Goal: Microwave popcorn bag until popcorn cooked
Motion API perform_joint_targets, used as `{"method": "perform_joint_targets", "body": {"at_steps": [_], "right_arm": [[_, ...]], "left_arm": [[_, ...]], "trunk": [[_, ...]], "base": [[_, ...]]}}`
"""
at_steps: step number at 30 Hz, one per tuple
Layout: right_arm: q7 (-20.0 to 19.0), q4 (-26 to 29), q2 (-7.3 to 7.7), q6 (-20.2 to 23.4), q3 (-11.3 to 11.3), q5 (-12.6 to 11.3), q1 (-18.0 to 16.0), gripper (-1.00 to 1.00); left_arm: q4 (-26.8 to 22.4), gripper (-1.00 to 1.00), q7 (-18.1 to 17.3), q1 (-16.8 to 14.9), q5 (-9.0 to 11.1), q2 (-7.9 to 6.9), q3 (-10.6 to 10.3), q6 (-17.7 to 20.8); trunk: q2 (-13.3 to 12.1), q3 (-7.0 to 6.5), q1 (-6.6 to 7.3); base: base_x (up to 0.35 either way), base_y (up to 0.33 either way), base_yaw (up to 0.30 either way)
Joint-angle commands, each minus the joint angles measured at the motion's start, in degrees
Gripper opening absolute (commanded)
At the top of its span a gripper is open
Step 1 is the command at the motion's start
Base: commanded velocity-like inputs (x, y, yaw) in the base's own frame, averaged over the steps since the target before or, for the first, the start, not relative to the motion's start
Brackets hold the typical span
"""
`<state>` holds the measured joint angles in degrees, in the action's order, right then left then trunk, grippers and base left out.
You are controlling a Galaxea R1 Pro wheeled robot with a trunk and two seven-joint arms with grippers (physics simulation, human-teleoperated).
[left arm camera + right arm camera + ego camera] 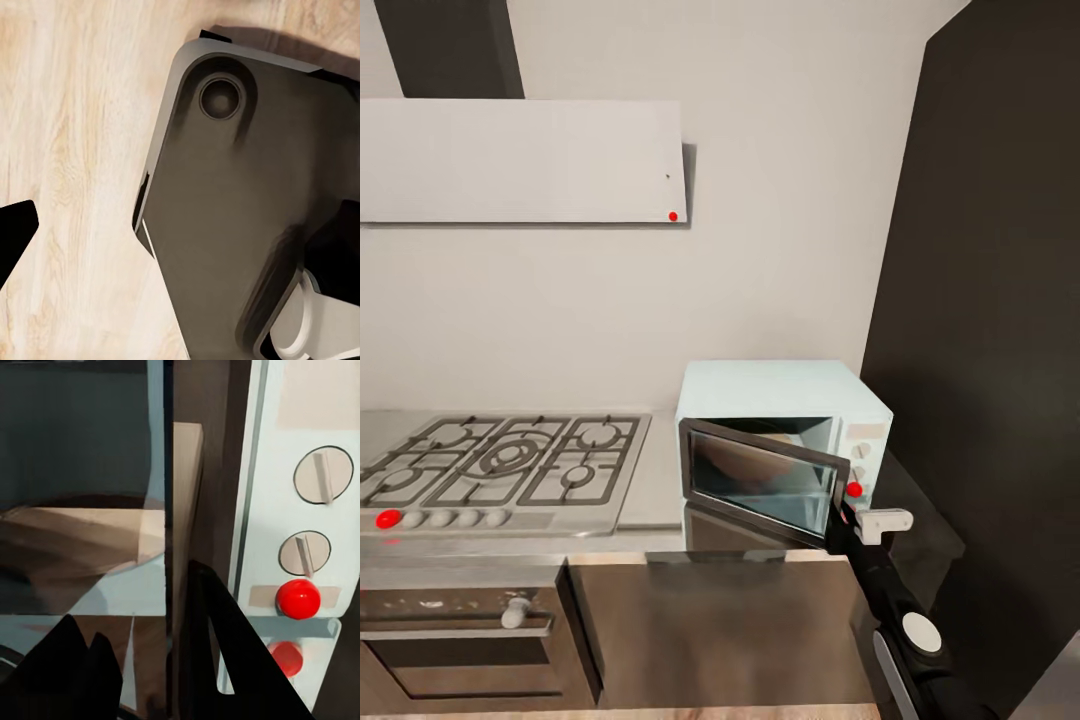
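1. Head view: the microwave (785,440) sits on the grey countertop (660,480), at its far right, with a tall dark panel (990,300) close on its right side, so room there is tight. To its left lies the gas hob (500,465), and below that the steel oven (460,640). The microwave's door (760,480) is partly swung open, its free edge angled out towards the robot. The right arm (905,620) reaches up from the lower right, and the right gripper (847,520) is right at the door's free edge, just beneath the red button (854,489) on the control panel.

2. Right wrist view: up close now. The door's edge (169,510) runs as a dark vertical line, with the glass on one side showing the round turntable (75,536) inside the cavity. On the other side is the pale control panel with two knobs (322,474) and the red button (298,598). The gripper's two dark fingers (225,660) are spread, and the door's edge sits in the gap between them. I can't make out the popcorn bag inside or anywhere on the worktop.

3. Left wrist view: something the others don't give, a pale wood floor (67,150) and the robot's own dark grey base (240,195). A black finger tip (15,232) pokes in at the edge; whether the left gripper is spread or pressed together, I cannot tell.
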<state>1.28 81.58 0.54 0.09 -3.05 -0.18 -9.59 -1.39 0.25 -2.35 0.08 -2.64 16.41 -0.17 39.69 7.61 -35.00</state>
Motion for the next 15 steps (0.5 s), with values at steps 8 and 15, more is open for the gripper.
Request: {"method": "perform_joint_targets", "body": {"at_steps": [8,15], "right_arm": [[1.0,0.0,0.07,0.0,3.0,0.1,0.0,-1.00],[0.8,0.0,0.07,0.0,2.9,0.1,0.0,1.00]], "left_arm": [[0.0,1.00,0.0,0.0,0.0,0.00,0.3,-0.1],[0.0,1.00,0.0,0.0,0.0,0.00,0.3,-0.1]], "trunk": [[0.1,0.10,-0.01],[0.1,0.10,-0.01]], "base": [[-0.002,0.000,0.000],[0.000,0.000,0.000]]}}
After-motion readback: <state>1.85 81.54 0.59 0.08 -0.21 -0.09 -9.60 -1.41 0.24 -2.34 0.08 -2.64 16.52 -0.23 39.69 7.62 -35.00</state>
